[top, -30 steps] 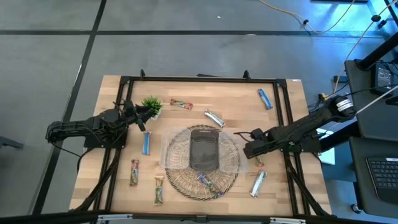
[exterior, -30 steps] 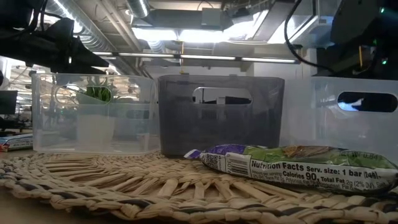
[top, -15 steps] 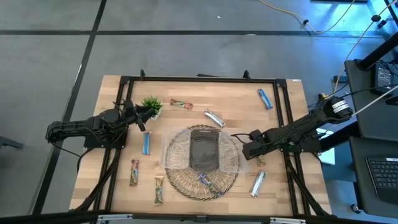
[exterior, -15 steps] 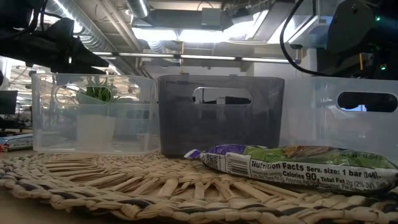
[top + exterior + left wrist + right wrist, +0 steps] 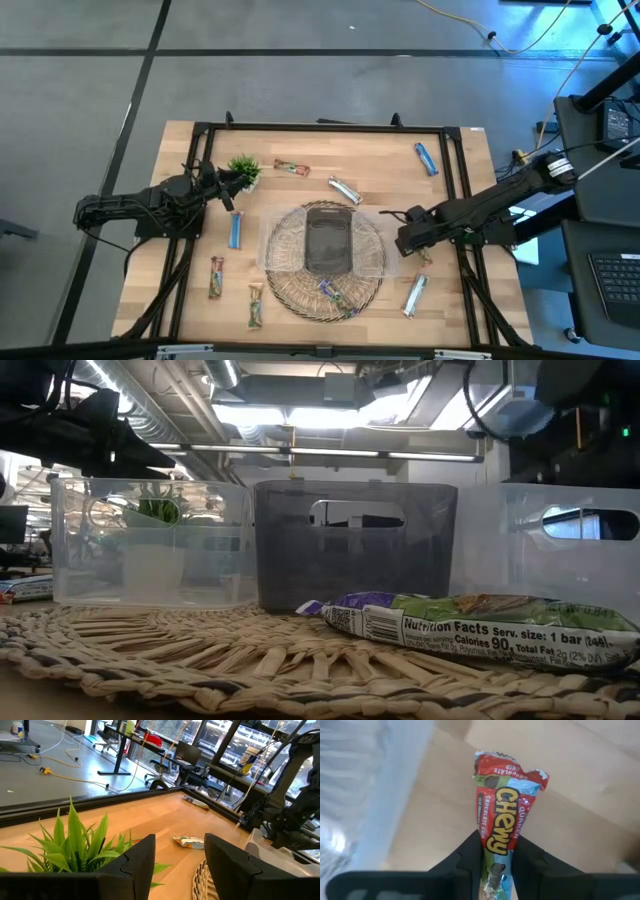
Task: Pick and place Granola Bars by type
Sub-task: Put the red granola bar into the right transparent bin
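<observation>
Wooden table [image 5: 300, 150] | right pincer [image 5: 496, 854] clamps red Chewy bar [image 5: 502, 815] | left pincer [image 5: 177, 852] part open

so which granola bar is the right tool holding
The red Chewy bar, pinched between the right tool's fingers beside the clear tray; every other bar lies untouched.

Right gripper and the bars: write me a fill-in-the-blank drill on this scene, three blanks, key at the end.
1. The right gripper is shut on a bar whose wrapper reads ____.
2. The left gripper waits, open, beside the green ____.
3. In the low view, a purple bar lies on the woven ____.

Missing words: Chewy; plant; mat
</observation>
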Action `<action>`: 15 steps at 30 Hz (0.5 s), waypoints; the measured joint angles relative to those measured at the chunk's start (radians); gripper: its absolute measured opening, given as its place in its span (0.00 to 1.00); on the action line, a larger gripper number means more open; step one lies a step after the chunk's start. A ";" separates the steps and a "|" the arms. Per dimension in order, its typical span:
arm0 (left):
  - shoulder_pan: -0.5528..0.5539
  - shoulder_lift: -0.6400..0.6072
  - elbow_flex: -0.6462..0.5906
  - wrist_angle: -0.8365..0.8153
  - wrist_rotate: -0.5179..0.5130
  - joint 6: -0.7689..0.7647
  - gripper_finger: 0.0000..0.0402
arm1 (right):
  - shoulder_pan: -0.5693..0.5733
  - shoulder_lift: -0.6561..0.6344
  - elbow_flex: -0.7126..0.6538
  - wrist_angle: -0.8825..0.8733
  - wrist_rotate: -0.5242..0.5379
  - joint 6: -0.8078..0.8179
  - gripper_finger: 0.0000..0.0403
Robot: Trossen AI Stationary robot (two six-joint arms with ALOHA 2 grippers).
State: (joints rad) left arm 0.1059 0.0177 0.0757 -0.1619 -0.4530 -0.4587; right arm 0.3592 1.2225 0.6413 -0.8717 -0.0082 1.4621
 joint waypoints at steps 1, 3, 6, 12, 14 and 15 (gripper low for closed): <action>0.000 0.000 0.000 0.000 0.000 0.000 0.41 | 0.000 -0.010 0.018 -0.019 0.005 -0.002 0.22; 0.000 0.000 0.000 0.000 0.000 0.000 0.41 | 0.000 -0.029 0.066 -0.068 0.030 -0.005 0.22; 0.000 0.000 0.000 0.000 0.000 0.000 0.40 | 0.000 -0.043 0.154 -0.158 0.076 -0.005 0.22; 0.000 0.000 0.000 0.000 -0.001 0.000 0.41 | 0.000 -0.026 0.324 -0.217 0.179 -0.036 0.22; 0.000 0.000 0.000 0.000 0.000 0.000 0.41 | 0.000 -0.010 0.358 -0.181 0.217 -0.065 0.22; 0.000 0.000 0.000 0.000 0.000 0.000 0.41 | -0.001 0.000 0.368 -0.156 0.232 -0.084 0.22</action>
State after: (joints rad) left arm 0.1062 0.0177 0.0757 -0.1619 -0.4526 -0.4584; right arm 0.3586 1.2221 1.0095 -1.0281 0.2234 1.3785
